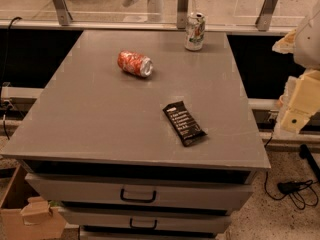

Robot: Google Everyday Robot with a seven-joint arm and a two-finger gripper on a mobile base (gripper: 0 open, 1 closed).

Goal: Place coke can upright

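The coke can point(135, 64) is red-orange with white lettering. It lies on its side on the grey cabinet top point(100, 119), left of centre toward the back, with its silver top pointing right and toward the front. My gripper point(298, 108), made of cream-coloured parts, hangs at the far right edge of the view. It is beyond the cabinet's right side, well away from the can and holding nothing that shows.
A white-and-green can point(195, 31) stands upright at the back edge, right of centre. A black snack bar wrapper point(184, 123) lies flat at the front right. Drawers with dark handles point(137, 195) are below. A cardboard box point(25, 214) and cables point(295, 189) are on the floor.
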